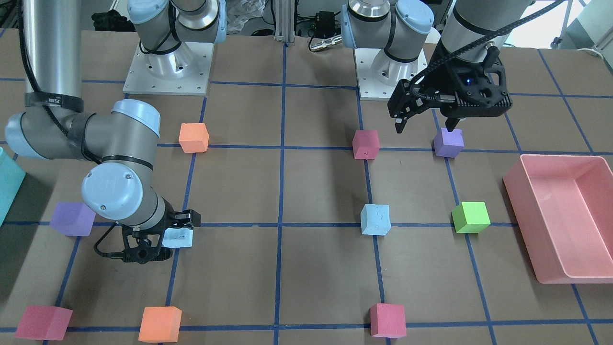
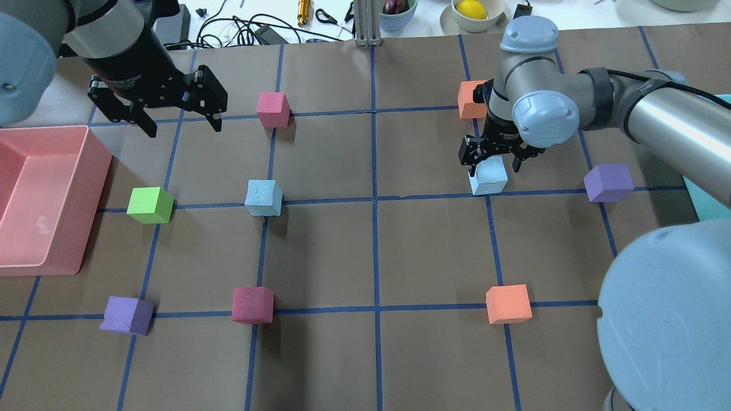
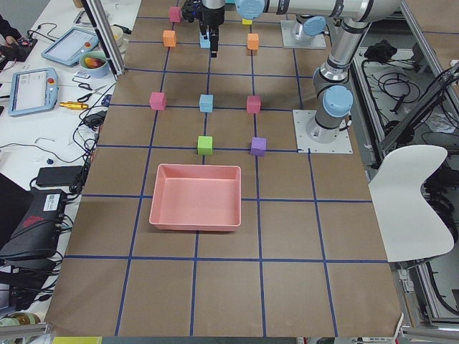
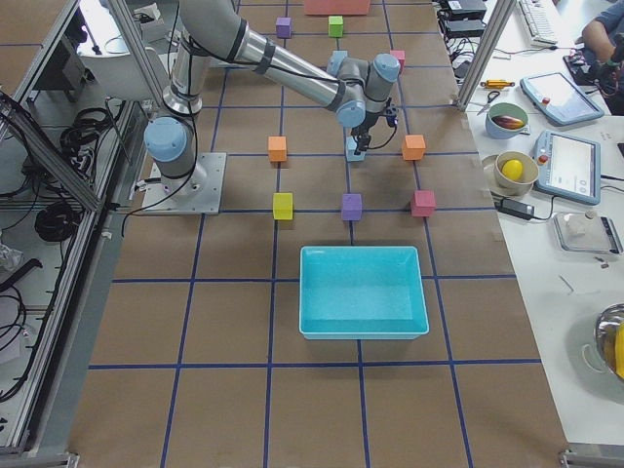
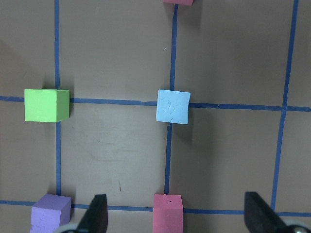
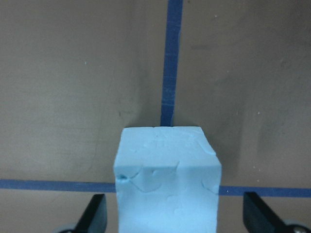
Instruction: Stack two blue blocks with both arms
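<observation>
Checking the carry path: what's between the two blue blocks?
Overhead view: only bare taped table between the free blue block and the blue block straddled by the right gripper.

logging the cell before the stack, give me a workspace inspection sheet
surface: brown table with blue tape grid
job's things: left-side blue block free on table; right-side blue block under the right hand; unstacked
clutter: green cube, red cubes, orange cubes, purple cubes, pink bin, teal bin
grippers: left hand open, raised; right hand open around its block
cables: black cable on left wrist; loose wires beyond far edge
surroundings: bowl holding a lemon, teach pendants
</observation>
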You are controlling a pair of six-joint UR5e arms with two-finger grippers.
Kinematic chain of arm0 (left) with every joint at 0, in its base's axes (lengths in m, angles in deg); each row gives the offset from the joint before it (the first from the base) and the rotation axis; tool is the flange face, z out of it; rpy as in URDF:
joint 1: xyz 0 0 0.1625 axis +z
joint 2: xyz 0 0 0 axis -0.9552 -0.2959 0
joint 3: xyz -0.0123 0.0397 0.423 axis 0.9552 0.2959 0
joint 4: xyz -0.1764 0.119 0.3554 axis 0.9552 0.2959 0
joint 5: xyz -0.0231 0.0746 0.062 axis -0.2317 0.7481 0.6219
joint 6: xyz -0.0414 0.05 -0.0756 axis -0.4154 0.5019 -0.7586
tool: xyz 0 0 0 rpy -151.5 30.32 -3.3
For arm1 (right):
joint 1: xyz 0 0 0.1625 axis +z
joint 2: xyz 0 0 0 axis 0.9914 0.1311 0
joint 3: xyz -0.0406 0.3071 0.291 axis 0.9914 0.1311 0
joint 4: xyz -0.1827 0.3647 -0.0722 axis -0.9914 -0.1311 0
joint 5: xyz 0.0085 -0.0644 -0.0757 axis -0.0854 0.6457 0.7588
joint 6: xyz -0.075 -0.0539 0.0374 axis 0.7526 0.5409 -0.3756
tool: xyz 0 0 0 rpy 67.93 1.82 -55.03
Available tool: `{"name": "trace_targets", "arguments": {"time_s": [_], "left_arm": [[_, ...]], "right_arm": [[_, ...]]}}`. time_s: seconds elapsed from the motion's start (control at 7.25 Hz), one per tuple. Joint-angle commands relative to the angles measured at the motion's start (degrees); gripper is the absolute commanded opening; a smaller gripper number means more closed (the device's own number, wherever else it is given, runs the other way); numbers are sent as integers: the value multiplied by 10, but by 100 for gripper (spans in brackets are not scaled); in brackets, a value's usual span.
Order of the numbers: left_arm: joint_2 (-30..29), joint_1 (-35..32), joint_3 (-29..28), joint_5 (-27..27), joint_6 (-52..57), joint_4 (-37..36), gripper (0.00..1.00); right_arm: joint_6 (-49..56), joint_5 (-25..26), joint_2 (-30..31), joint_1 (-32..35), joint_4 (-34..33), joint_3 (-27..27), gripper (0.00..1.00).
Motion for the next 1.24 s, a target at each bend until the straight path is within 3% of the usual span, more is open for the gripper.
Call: {"name": "trace_targets", "arguments": {"time_s": [0.0,0.14,0.28,0.55,0.83,1.1], "left_arm": [[0,0,1,0,0,-4,100],[0,0,1,0,0,-4,100],[0,0,1,0,0,-4,100],[0,1,0,0,0,-6,100],[0,1,-1,0,1,-7,100],[3,2,1,6,3,-5,100]], "right_arm": [[9,0,-12,-1,-7,-1,82],[9,0,-12,-1,-5,0,25],[8,1,-11,-2,0,-1,0],[0,-9,7,-3,5,4,0],[-76,-60,61,20,52,1,0],[-137,-73,95,113,75,-1,0]]}}
